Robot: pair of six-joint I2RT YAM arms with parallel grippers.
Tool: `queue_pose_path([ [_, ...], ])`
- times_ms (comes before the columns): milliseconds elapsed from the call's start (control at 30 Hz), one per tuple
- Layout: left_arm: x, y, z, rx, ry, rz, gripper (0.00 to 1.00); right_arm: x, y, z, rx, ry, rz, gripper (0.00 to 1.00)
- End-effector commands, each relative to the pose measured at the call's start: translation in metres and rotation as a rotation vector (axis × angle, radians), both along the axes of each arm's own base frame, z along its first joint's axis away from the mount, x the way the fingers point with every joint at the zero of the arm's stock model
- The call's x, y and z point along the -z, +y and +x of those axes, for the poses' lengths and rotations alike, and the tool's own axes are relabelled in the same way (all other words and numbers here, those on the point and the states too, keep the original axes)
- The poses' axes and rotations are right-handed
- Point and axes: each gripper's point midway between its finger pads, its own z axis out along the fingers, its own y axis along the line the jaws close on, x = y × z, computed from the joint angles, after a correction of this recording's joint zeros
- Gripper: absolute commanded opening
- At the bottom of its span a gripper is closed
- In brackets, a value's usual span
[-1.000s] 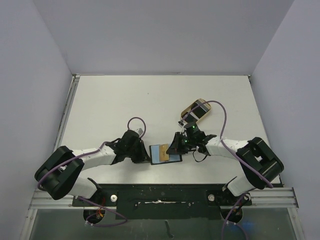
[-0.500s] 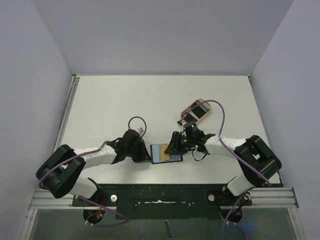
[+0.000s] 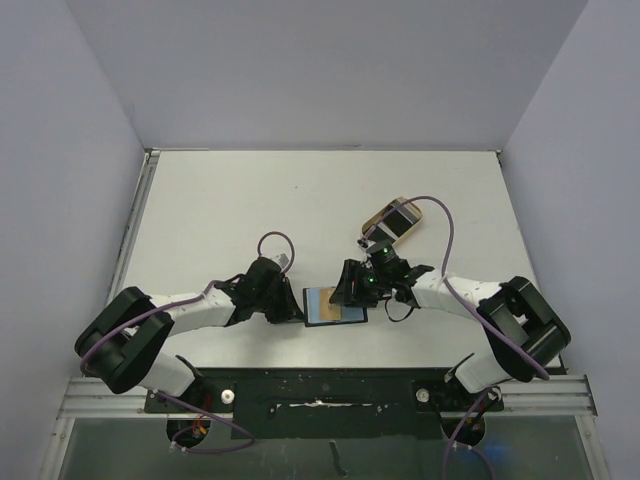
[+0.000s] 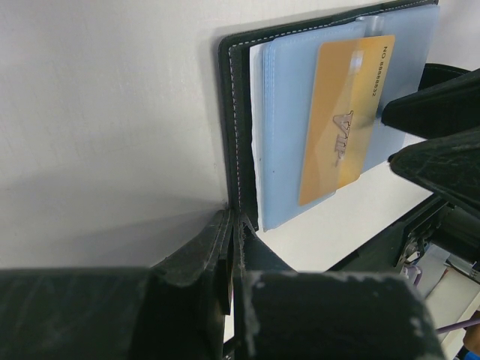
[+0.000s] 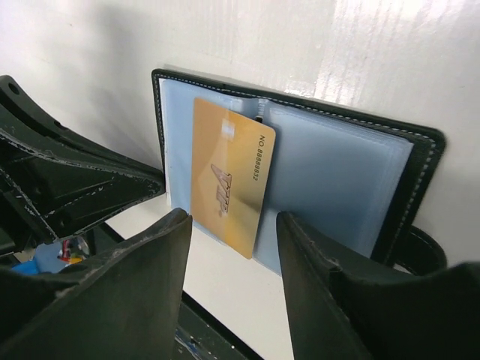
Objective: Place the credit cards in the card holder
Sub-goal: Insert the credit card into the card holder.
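On the matte white counter [image 3: 250, 200] the black stitched card holder [image 5: 330, 176] lies open, its edge clamped in the left end effector [image 4: 231, 244], while the right end effector [image 5: 234, 225] stands apart astride the glossy tan-gold card [image 5: 229, 184] on bluish plastic sleeves [image 4: 281, 135].

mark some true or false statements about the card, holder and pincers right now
1. The holder lies open on the table. True.
2. The gold card rests on its blue pages. True.
3. The right pincer is shut. False: its fingers are spread, flanking the card's near end.
4. The tray is empty. False: a dark card lies in it.
5. The left pincer is closed at the holder's edge. True.
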Motion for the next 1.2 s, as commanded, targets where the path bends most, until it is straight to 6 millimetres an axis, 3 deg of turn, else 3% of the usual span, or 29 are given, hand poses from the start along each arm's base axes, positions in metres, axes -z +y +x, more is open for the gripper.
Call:
queue_pose_path([
  [0, 0.013, 0.01, 0.0, -0.001, -0.008, 0.07, 0.0, -0.021, -0.004, 0.019, 0.027, -0.1, -0.057, 0.51],
  [467, 0.011, 0.009, 0.001, 0.002, -0.015, 0.061, 0.0, -0.012, 0.02, 0.018, 0.003, -0.083, -0.041, 0.54],
  [800, 0.01, 0.008, 0.0, 0.005, -0.016, 0.052, 0.0, -0.019, 0.051, 0.016, -0.054, -0.085, -0.01, 0.49],
  [1167, 0.007, 0.011, 0.002, -0.005, -0.025, 0.062, 0.0, -0.015, 0.043, 0.007, -0.038, -0.067, -0.061, 0.43],
])
